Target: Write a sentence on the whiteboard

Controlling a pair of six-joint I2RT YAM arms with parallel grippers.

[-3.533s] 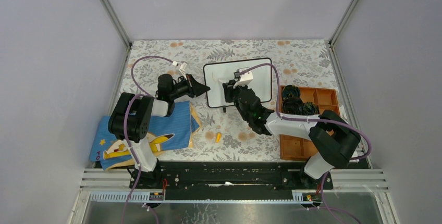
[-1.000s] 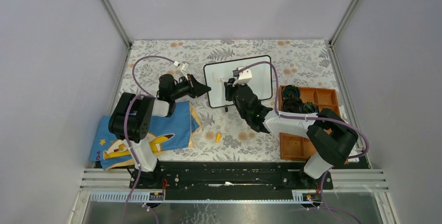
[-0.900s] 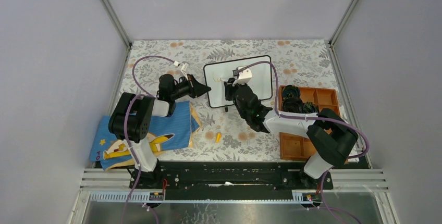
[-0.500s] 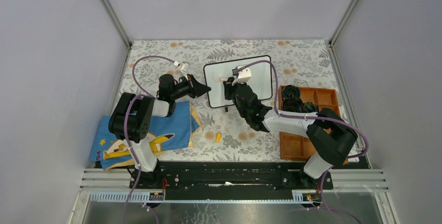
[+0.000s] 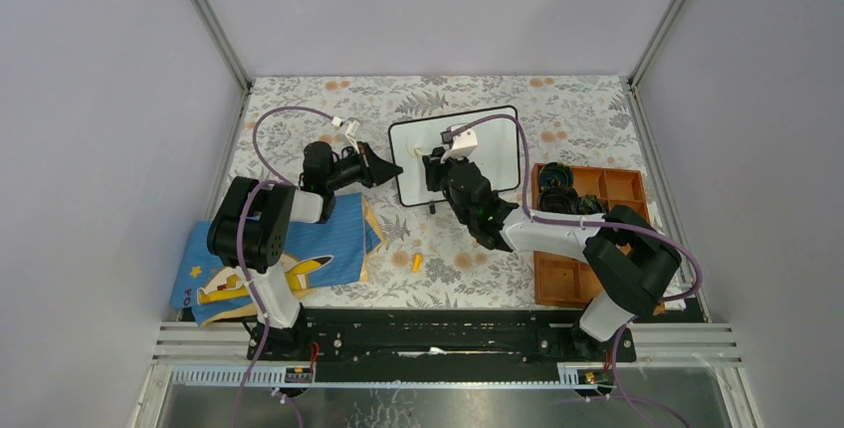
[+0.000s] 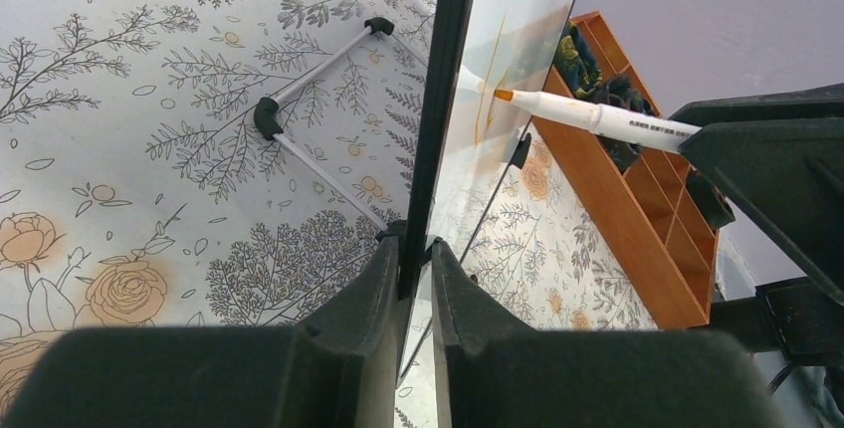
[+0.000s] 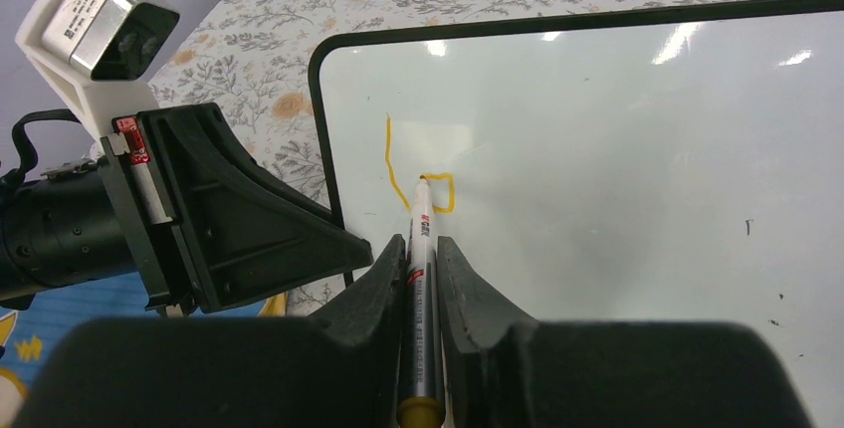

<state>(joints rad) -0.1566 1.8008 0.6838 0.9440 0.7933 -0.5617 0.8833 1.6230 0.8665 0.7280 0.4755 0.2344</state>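
Nearest the right wrist camera, the right gripper (image 7: 419,246) is clamping the marker (image 7: 421,219) between nearly closed jaws, its tip touching the whiteboard (image 7: 637,139) beside the first orange strokes of the sentence (image 7: 452,192). Farther off, mid-table, the left gripper (image 6: 411,254) is pinching the board's left edge tightly. Pressing too hard is probably risking the propped board twisting in that thin pinch, skewing letters, or the marker sliding back through the pads.

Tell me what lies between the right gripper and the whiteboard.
A white marker: the right gripper clamps it and its tip meets the whiteboard at the orange strokes. The right wrist view shows it.
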